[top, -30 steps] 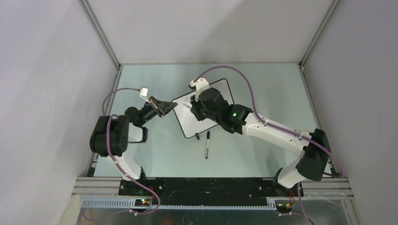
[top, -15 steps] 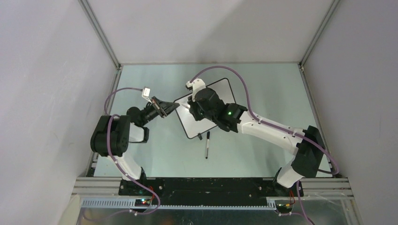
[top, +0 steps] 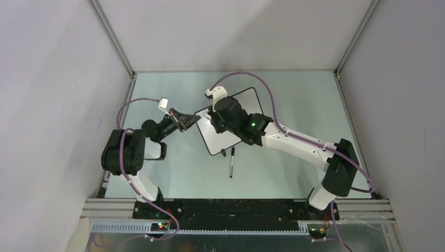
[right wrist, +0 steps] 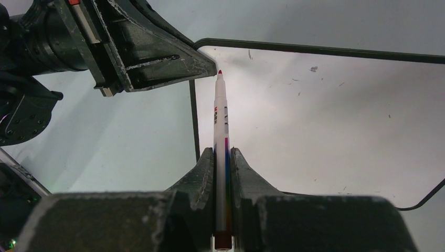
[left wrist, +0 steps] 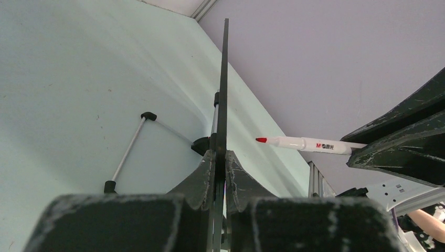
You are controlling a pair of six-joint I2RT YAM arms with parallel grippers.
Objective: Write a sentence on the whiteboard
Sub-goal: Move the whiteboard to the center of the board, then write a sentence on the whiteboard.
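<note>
Your pale green table (top: 304, 105) fills the floor of the grey-walled enclosure. Held above it, left of centre, is the small rectangular whiteboard (top: 214, 140) with a glossy white face and a thin black rounded-corner frame. Its long axis runs from the left side toward the far right, skewed to the table's edges.

Bare table lies open beyond the board and to its right. The left arm crowds its left side.

Your left gripper (top: 186, 121) is clamped on the board's frame at the left corner. In the left wrist view the board (left wrist: 225, 79) is seen edge-on, a thin black line pinched between the fingers of that gripper (left wrist: 219, 157).

Your right gripper (right wrist: 222, 155) is closed around a white-barrelled marker (right wrist: 221, 113) with a red tip. The marker points away from the wrist toward that same corner, its tip just beside the left finger. You cannot tell whether the tip touches the face.

A slim white pen (top: 231, 167) with a black cap lies on the table just beside the board's near edge.

From above, the right arm hides the board's middle and right part. The right wrist view cuts off the board (right wrist: 325, 115) at the right, and the face there shows only small dark specks.
</note>
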